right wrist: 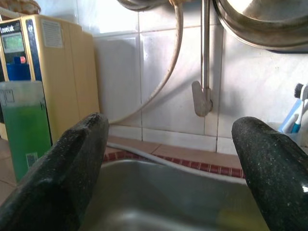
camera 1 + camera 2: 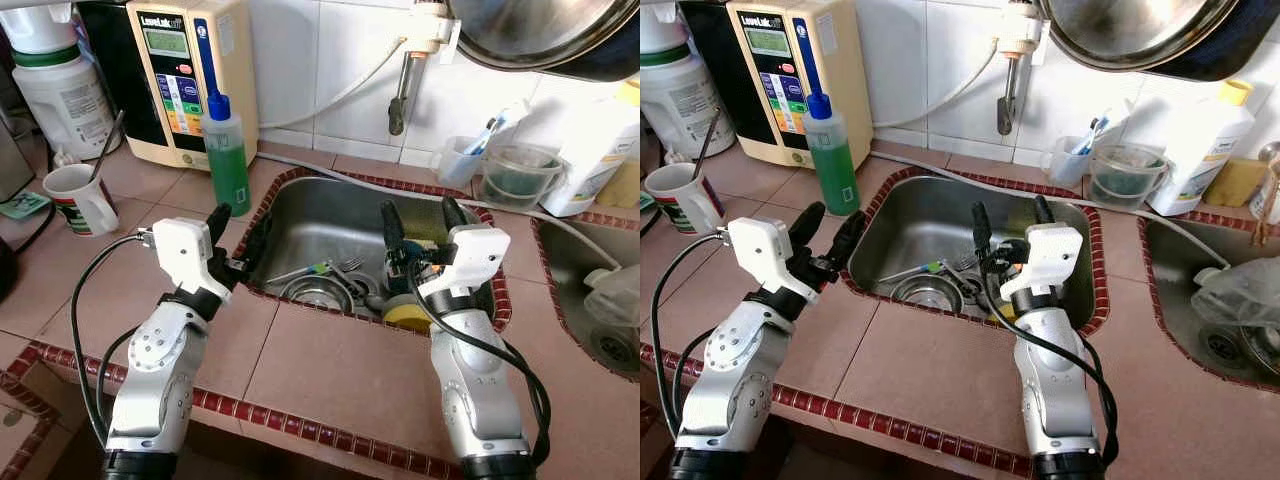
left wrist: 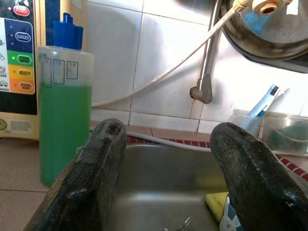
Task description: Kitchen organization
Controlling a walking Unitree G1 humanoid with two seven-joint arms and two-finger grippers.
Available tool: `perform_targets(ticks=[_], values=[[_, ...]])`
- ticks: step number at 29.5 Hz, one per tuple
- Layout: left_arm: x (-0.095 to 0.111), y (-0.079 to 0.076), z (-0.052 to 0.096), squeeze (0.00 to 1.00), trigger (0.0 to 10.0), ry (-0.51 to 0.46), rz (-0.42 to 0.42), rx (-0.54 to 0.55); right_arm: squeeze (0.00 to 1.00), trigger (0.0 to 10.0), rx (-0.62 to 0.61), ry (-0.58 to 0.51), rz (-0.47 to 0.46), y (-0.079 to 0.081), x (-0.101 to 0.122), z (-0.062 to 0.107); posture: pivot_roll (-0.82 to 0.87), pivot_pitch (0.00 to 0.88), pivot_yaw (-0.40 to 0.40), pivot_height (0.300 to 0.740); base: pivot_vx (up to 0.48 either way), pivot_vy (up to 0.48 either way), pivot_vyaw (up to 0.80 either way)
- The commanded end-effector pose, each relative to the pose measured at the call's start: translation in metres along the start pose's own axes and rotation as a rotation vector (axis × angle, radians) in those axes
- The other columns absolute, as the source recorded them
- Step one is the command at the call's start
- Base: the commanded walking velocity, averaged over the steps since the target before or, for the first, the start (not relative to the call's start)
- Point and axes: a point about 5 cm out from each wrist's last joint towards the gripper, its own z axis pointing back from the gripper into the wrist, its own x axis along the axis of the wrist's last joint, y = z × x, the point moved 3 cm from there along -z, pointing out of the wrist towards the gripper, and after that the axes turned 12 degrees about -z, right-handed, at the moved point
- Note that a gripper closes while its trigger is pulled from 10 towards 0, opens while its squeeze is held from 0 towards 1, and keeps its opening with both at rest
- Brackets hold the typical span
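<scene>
Our left gripper (image 2: 232,228) and right gripper (image 2: 421,222) hung spread wide and empty by the steel sink (image 2: 310,222), where we saw 1 fork (image 2: 343,266) beside a half-hidden yellow sponge (image 2: 408,315).

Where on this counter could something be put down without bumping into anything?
The bare tiles in front of the sink, between the two arms, are open. So is the patch between the mug and the green bottle. The sink is crowded with a fork and a yellow sponge. The back ledge by the plastic containers is cluttered.
</scene>
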Motion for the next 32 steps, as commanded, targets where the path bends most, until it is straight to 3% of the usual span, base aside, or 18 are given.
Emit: perform_targets(ticks=[1,7,11,32], values=[[0.002,0.0,0.001,0.0,10.0,-0.003,-0.01,0.006,0.0,10.0,0.002,-0.008,0.002,0.002,0.001,0.002,-0.11,0.055,0.029,0.74,0.0,0.0,0.0],[0.0,0.0,0.008,0.0,10.0,0.019,-0.016,0.006,0.0,10.0,-0.006,0.008,0.005,0.002,-0.001,0.007,-0.1,0.099,0.035,0.74,0.0,0.0,0.0],[-0.006,-0.003,0.02,0.0,10.0,0.061,-0.002,-0.002,0.0,10.0,-0.019,0.051,0.012,0.0,-0.008,0.02,-0.1,0.125,0.035,0.74,0.0,0.0,0.0],[-0.005,-0.011,0.025,0.0,10.0,0.091,-0.001,-0.049,0.0,10.0,-0.024,0.073,0.001,0.003,-0.011,0.027,-0.09,0.135,0.043,0.74,-0.189,0.0,0.0]])
